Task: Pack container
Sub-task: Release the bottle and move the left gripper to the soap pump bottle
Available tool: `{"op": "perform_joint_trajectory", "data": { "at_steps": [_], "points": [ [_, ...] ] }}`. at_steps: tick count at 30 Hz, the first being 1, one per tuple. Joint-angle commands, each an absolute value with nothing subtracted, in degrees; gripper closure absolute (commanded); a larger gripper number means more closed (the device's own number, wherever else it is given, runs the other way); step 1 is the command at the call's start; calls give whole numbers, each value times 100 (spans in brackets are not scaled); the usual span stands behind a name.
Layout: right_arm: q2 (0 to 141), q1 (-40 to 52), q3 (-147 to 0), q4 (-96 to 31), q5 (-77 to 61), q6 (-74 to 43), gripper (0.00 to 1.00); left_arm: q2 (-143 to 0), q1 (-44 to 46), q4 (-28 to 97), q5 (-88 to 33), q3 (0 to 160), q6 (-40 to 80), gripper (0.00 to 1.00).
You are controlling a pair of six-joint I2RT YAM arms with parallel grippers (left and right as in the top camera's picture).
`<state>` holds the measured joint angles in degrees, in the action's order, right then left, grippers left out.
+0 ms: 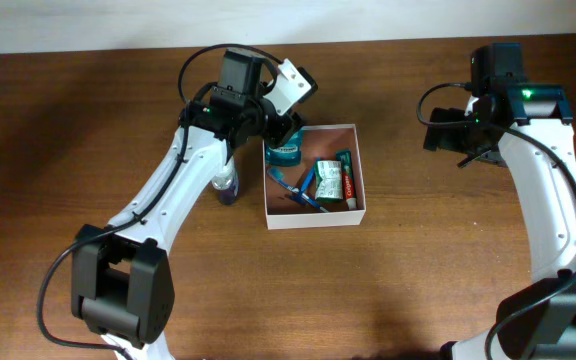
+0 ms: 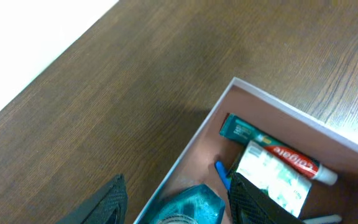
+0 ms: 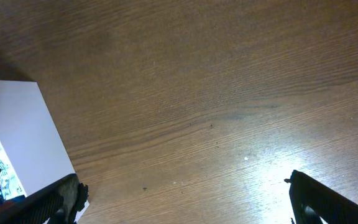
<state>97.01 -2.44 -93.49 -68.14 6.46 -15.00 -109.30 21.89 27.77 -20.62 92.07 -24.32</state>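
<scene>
The container [image 1: 360, 170] is a shallow white-walled box with a reddish-brown floor at the table's middle. It holds a teal mouthwash bottle [image 1: 284, 153] in its far left corner, a green packet [image 1: 328, 181], a Colgate toothpaste tube [image 1: 347, 178] and a blue toothbrush [image 1: 293, 190]. My left gripper [image 1: 279, 134] hangs over that corner. In the left wrist view its fingers [image 2: 179, 202] are open and stand on either side of the bottle [image 2: 194, 202], with a gap on the left side. My right gripper [image 1: 448, 135] is open and empty over bare table to the right of the box.
A small clear bottle with a purple base [image 1: 226, 186] stands on the table just left of the container, under my left arm. The right wrist view shows the container's white outer wall [image 3: 23, 137] at the left and bare wood elsewhere.
</scene>
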Motion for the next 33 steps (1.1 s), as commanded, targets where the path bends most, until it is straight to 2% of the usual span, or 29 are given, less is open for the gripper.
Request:
{"op": "perform_joint_trajectory", "data": {
  "at_steps": [1, 4, 11, 17, 25, 33],
  "points": [
    [9647, -266, -9393, -6814, 716, -1503, 2, -10606, 2174, 2742, -2163, 9526, -2056, 46],
    [9647, -266, -9393, -6816, 716, -1503, 2, -10431, 2143, 2744, -2145, 9612, -1894, 41],
    [9647, -266, -9393, -6814, 716, -1503, 2, -9848, 1835, 2936, -1614, 9631, -858, 43],
    [9647, -266, -9393, -6814, 716, -1503, 2, -9271, 1293, 4394, -458, 9631, 338, 42],
    [9647, -266, -9393, -6814, 716, -1503, 2, -9214, 1066, 6073, -462, 9612, 298, 35],
    [9647, -266, -9393, -6814, 716, -1503, 2, -9236, 1066, 6154, -228, 9380, 301, 33]
  ]
}}
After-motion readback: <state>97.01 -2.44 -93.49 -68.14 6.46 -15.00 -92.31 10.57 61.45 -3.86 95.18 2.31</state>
